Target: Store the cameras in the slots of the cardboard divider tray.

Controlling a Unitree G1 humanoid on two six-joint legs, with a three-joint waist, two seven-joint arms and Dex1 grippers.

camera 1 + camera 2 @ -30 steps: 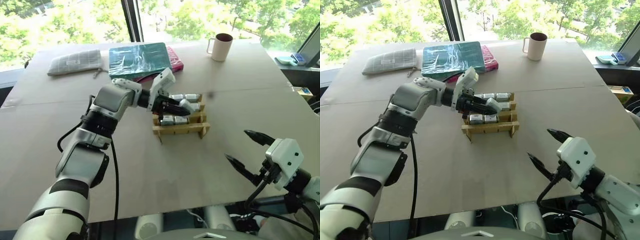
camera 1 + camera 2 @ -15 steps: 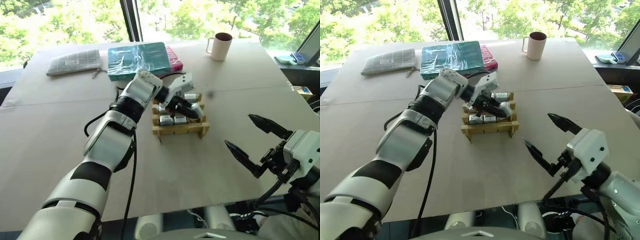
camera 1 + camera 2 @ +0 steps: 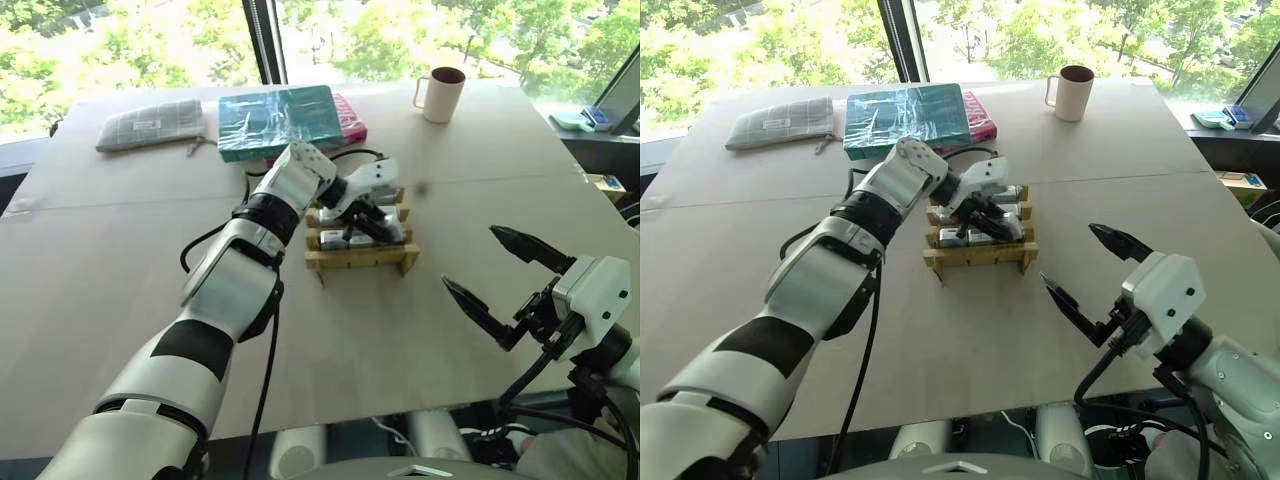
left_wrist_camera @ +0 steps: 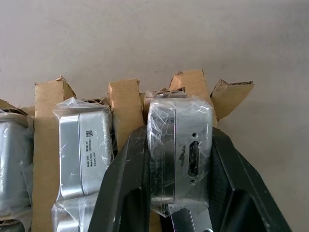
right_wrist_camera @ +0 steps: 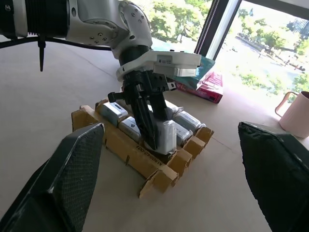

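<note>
In the centre of the head views, the left pincer (image 3: 992, 217) is pinching a camera (image 4: 179, 152) by its two broad faces, holding it over the near right corner slot of the cardboard divider tray (image 3: 362, 257), which sits mid-table (image 3: 120, 280); other cameras (image 4: 86, 147) already stand in neighbouring slots. Each camera looks small, rigid and fairly light, but its clear plastic wrap probably makes it slippery, so a firm squeeze across the flat sides seems wise. The thin cardboard walls would likely bend if pushed. At lower right, the right pincer (image 3: 497, 281) hangs spread wide and empty.
</note>
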